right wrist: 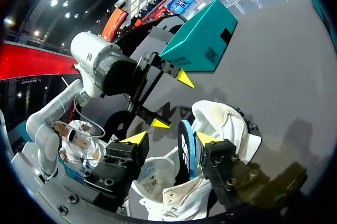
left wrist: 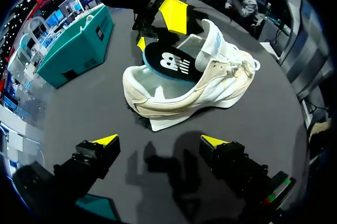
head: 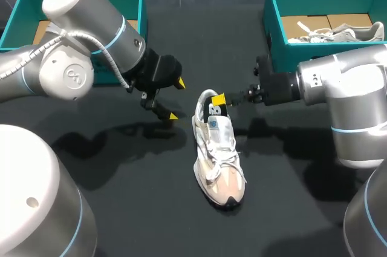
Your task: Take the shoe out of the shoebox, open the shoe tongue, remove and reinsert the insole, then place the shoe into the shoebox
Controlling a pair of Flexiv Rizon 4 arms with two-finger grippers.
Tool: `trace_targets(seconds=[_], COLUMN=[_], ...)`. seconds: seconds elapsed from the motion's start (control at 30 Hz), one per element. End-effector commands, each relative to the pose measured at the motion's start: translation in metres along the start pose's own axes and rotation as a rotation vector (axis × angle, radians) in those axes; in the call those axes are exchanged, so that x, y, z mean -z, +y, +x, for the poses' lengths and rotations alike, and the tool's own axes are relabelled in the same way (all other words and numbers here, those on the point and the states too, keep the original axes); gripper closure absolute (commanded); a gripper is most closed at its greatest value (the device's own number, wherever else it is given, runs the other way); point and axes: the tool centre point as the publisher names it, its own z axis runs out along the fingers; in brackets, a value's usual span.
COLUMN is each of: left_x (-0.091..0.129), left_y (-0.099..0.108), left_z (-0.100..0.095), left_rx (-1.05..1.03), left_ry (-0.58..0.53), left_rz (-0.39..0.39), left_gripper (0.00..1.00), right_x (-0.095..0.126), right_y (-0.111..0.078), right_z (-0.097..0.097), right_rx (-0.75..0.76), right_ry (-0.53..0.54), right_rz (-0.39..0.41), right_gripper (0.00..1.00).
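Note:
A white and beige sneaker lies on the dark table, toe toward the front edge. Its dark blue insole sticks partly out of the shoe's opening at the heel. My right gripper is at the heel, open, its fingers well apart with the thin insole standing on edge between them, close to one finger. My left gripper hovers open just left of the shoe's heel, holding nothing. In the head view it is at the shoe's left, the right gripper at the heel.
A teal shoebox stands at the back right with a second pale sneaker inside. Another teal box stands at the back left, behind my left arm. Bare dark tabletop lies in front of the shoe.

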Motion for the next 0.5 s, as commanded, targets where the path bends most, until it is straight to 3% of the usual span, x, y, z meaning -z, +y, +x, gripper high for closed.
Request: trace_targets(seconds=[0.03,0.5], left_x=[0.014,0.058], left_y=[0.007,0.044], left_z=[-0.002,-0.012], left_rx=[-0.018,-0.147], left_ry=[0.015,0.065], left_rz=[0.002,-0.025], left_gripper=[0.00,0.00], right_x=[0.014,0.052], right_y=[0.000,0.005], right_z=[0.001,-0.014], right_rx=[-0.009,-0.099], right_ry=[-0.007,-0.060], right_rz=[0.007,0.021], right_gripper=[0.46,0.50])
